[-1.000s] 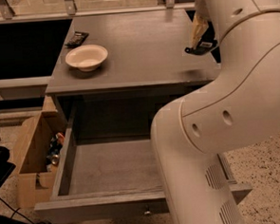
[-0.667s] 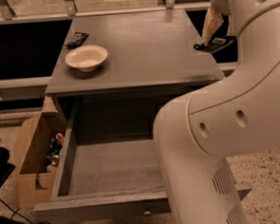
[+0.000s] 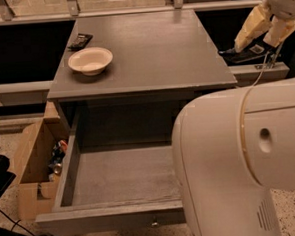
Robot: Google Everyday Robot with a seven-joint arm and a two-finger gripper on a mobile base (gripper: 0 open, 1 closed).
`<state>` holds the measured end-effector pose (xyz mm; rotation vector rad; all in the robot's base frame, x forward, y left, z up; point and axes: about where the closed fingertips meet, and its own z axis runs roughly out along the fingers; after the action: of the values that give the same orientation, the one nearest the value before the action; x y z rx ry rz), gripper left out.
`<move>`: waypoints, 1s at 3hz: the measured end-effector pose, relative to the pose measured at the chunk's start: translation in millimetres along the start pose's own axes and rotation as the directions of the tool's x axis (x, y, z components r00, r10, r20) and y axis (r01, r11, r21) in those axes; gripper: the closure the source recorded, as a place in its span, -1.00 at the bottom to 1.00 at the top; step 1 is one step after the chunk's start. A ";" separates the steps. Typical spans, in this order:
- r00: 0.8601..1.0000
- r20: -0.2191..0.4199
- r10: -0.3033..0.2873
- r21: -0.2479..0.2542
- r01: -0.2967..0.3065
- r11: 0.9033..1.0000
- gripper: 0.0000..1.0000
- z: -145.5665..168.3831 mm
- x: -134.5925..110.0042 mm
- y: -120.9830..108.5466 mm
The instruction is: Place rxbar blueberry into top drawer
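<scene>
Robot lab: grey table (image 3: 158, 49), claw (image 3: 253, 44) with rxbar blueberry (image 3: 241, 54) at right

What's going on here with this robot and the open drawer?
The robot's hand is up at the right, just past the edge of the tabletop, gripping the rxbar blueberry, a flat dark bar. The top drawer below is pulled open, and the bar is not yet in it. A bowl and a black wrapper sit at the tabletop's far left.
</scene>
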<state>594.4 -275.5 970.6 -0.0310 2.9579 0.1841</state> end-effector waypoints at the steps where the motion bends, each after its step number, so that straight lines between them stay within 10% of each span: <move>1: 0.998 0.012 -0.057 -0.123 0.058 0.991 1.00 -9.8 38.3 2.5; 3: 0.969 0.121 -0.214 -0.295 0.241 0.924 1.00 -1.8 97.9 17.3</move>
<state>497.2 -259.6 957.0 -0.3962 2.7788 0.5958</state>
